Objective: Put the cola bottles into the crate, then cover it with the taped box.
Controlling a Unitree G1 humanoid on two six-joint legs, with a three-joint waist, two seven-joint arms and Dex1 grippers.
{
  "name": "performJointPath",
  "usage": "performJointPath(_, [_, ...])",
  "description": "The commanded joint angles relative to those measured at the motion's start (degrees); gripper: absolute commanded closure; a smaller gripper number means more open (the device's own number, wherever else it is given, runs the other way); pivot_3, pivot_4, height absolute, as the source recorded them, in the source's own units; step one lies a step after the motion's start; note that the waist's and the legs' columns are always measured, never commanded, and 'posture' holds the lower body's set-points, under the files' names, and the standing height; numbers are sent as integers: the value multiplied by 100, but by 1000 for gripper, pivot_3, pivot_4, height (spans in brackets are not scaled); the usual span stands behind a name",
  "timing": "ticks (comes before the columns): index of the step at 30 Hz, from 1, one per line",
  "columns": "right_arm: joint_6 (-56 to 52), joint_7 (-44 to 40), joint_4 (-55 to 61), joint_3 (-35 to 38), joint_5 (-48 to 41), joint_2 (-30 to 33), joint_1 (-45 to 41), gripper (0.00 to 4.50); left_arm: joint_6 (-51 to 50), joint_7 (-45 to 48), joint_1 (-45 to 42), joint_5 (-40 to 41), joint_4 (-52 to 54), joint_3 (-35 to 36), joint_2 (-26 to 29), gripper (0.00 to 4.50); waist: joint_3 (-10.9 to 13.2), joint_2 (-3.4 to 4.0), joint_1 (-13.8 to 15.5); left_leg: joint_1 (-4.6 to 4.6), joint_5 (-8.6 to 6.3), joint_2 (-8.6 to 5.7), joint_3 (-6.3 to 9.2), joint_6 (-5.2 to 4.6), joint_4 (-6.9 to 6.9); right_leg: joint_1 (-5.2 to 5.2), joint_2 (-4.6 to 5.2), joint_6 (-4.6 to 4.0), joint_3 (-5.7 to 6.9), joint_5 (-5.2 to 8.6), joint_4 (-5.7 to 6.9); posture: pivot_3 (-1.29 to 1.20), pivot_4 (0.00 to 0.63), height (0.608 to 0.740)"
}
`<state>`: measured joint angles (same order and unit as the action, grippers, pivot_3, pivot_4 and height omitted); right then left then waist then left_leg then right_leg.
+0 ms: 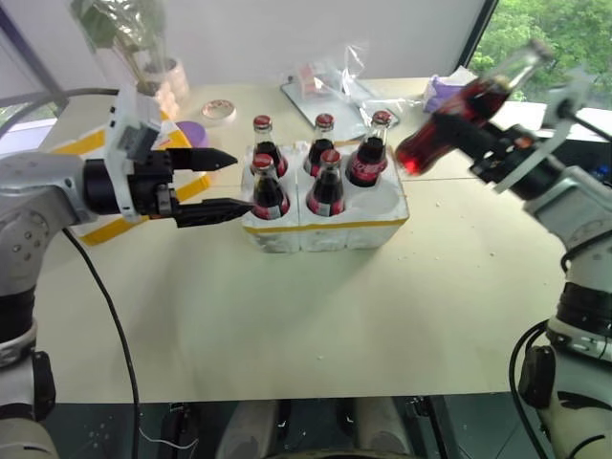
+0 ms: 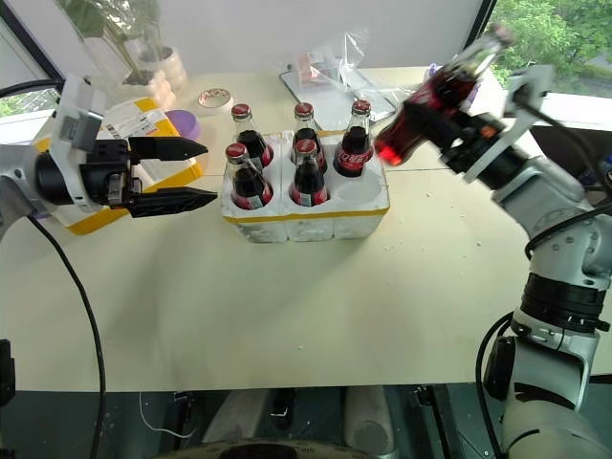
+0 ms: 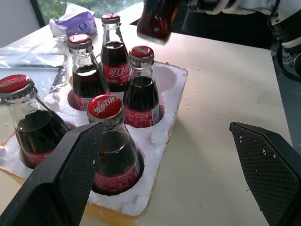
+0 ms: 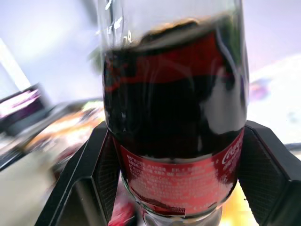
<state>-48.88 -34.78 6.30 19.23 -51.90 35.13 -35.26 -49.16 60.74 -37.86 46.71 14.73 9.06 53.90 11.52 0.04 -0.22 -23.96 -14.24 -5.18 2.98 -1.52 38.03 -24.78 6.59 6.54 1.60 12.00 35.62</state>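
Five cola bottles (image 1: 325, 182) are standing upright in the crate (image 1: 330, 228), which is sitting toward the far middle of the table (image 1: 287, 325); one well, at the crate's near right corner, is showing empty. The sixth bottle (image 1: 459, 120) is hanging tilted in the air beyond the crate's right end, with the right gripper (image 1: 483, 142) clamping its black fingers around the lower body. So the loading is looking nearly done: this last bottle is waiting to go into the free well, and the covering is not yet begun. The taped box (image 2: 143, 129) is lying near the table's left edge, behind the left gripper (image 1: 218, 182), which is hovering just beside the crate's left end with fingers spread wide and nothing between them.

The red caps and labels are carrying white Coca-Cola script, with Chinese characters on one label in the left wrist view. Fine print on the held bottle's label and on the box's shipping label is too small to read.
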Motion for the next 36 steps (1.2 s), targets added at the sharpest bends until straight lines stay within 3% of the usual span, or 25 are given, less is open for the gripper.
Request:
performJointPath(1, [-12, -220, 560, -16, -208, 118, 10, 1724, 99, -13, -103, -28, 85, 50, 12, 0, 0, 0, 14, -1, -1, 0, 0, -1, 0, -1, 1, 0, 0, 0, 0, 0, 150, 738])
performJointPath(16, [841, -629, -255, -1188, 1283, -39, -415, 1724, 103, -167, 25, 14, 201, 214, 50, 0, -1, -2, -50, -3, 0, 1, -1, 1, 0, -7, -1, 0, 0, 0, 1, 0, 150, 738])
performJointPath(21, [1700, -1047, -619, -2016, 2451, 131, -435, 1724, 89, -187, 33, 22, 230, 246, 79, 0, -1, -2, -59, -5, 2, 1, -2, 4, -1, -15, -2, 0, 0, 0, 7, 0, 150, 738])
performJointPath(23, [1611, -1199, -711, -2097, 2484, 107, -484, 704, 98, -196, 62, 0, 254, 247, 90, 0, -1, -2, -56, -5, 3, 0, -4, 5, 0, -15, -2, 0, -2, 0, 9, 0, 150, 738])
performJointPath(25, [1566, -1379, -720, -2147, 2503, 121, -502, 24, 90, -216, 86, 1, 274, 260, 92, 0, -1, -3, -54, -5, 3, 1, -3, 6, 0, -16, -2, 0, -2, 0, 15, 0, 150, 738])
performJointPath(30, [1309, -1597, -520, -1934, 2375, 286, -536, 24, 114, -267, 280, -57, 356, 319, 167, 0, -2, -5, -35, -5, 3, 0, -1, 7, 1, -15, -1, 0, -1, 0, 16, 0, 150, 738])
performJointPath(36, [420, -2295, 169, -1009, 1329, 1233, -592, 24, 174, -527, 1008, -292, 587, 984, 583, 0, -2, -5, -34, -12, 2, 0, 1, 6, 0, -25, 2, -1, -1, 0, 15, 0, 150, 738])
